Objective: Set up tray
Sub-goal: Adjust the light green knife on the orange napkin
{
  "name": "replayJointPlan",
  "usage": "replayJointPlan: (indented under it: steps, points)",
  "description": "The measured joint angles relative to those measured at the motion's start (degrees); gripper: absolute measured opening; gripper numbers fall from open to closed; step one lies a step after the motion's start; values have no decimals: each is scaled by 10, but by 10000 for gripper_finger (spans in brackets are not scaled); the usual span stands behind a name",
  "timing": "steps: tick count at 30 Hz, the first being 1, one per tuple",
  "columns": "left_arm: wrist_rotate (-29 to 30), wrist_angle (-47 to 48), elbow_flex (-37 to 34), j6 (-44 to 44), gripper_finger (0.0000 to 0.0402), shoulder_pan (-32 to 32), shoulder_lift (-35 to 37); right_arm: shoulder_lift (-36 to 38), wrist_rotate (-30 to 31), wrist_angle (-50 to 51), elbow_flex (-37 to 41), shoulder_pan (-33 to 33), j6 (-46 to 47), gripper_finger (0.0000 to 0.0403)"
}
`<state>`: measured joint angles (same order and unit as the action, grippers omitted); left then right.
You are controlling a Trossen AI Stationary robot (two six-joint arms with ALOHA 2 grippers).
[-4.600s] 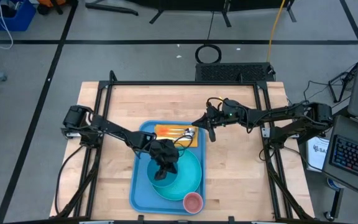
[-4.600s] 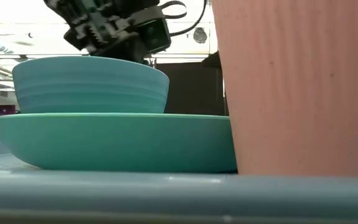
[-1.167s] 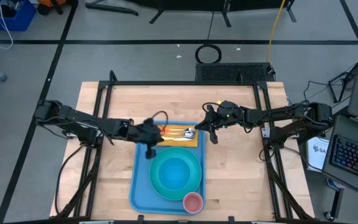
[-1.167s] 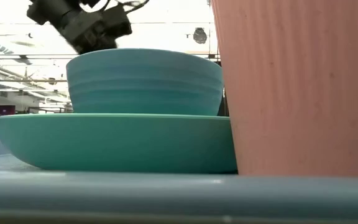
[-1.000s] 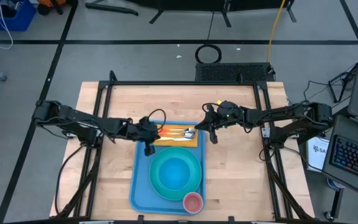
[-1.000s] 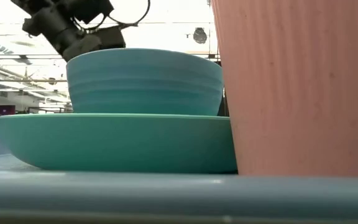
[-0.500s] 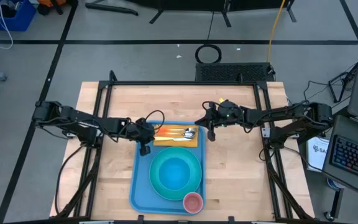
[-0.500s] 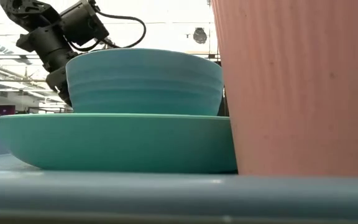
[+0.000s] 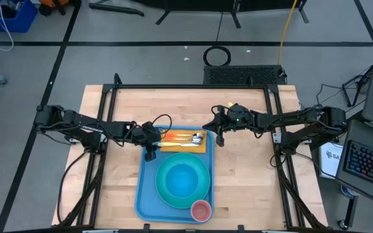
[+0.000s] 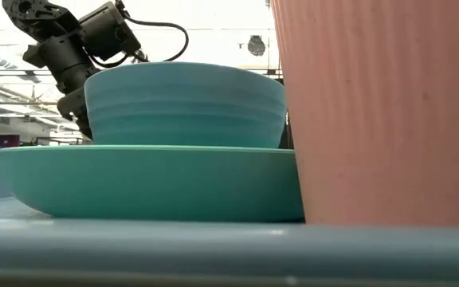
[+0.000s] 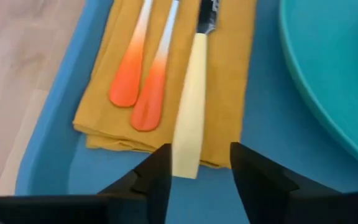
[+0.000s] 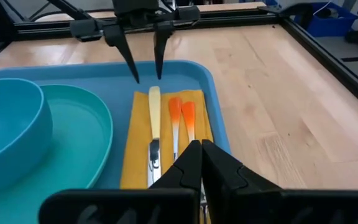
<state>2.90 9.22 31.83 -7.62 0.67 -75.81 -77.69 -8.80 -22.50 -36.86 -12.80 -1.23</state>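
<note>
**Cutlery laid, left jaws parted over the knife**

The tray (image 9: pixel 143 194) sits at the table's six o'clock edge, holding plate (image 9: pixel 203 169), bowl (image 9: pixel 181 179) and pink cup (image 9: pixel 201 210). At its twelve o'clock end the napkin (image 11: pixel 235 93) keeps the cream-handled knife (image 11: pixel 190 118) and two orange-handled utensils (image 11: pixel 140 81) together. The left gripper (image 11: pixel 197 168) stands apart straddling the knife handle, likely just placed. The right gripper (image 9: pixel 219 138), closed and empty, waits at three o'clock. Pale wooden table (image 9: pixel 251 194); grey floor beyond.

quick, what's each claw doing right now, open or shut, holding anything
Left claw: open, holding nothing, just above the end of the cream-handled knife on the napkin.
Right claw: shut, empty, over the tray's far end.
</note>
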Motion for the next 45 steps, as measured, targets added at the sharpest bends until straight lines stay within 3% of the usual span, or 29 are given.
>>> replayJointPlan:
  steps: [6, 25, 39, 45]
  points:
    - [-11, -3, 0, 20, 188, 1, -5, 0, 0, -9, 0, 0, -1, 0]
    - [-55, -25, 0, 46, 188, 32, -48, 0, 0, -25, 0, 0, 1, 0]
    - [-61, -53, 1, 58, 119, 32, -70, 0, 0, -29, 0, 0, 1, 0]
    - [-61, -66, 0, 58, 107, 32, -89, 0, 0, -30, 0, 0, 1, 0]
